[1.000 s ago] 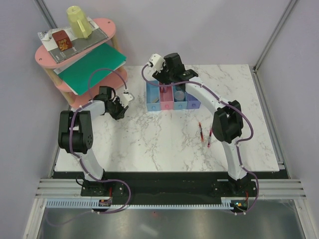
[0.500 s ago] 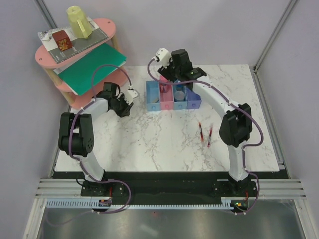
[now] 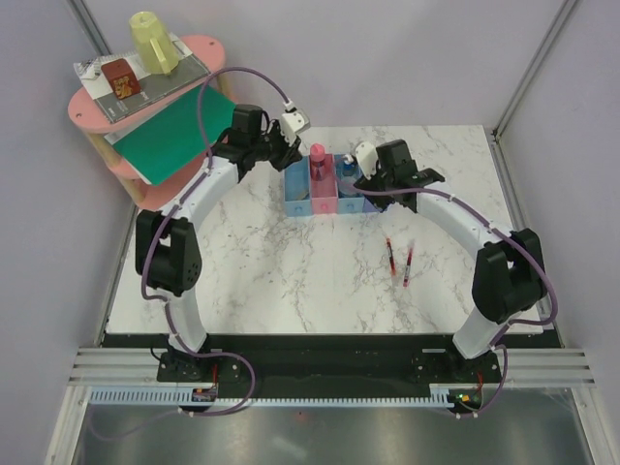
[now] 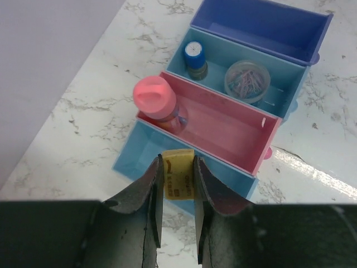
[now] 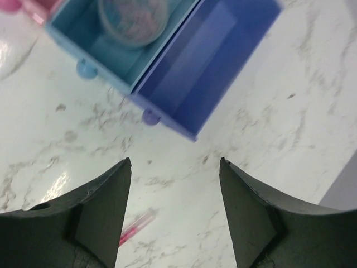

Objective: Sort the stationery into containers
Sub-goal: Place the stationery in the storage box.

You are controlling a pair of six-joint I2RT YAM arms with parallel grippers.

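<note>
Marble table (image 3: pixel 291 281), lavender walls (image 3: pixel 407 58), pink shelf (image 3: pixel 208 50)

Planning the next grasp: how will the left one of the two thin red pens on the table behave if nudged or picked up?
The left red pen looks thin and round, so a nudge would probably roll it across the smooth table. Lying flat, it may be fiddly to pinch. It seems light and stiff.
</note>
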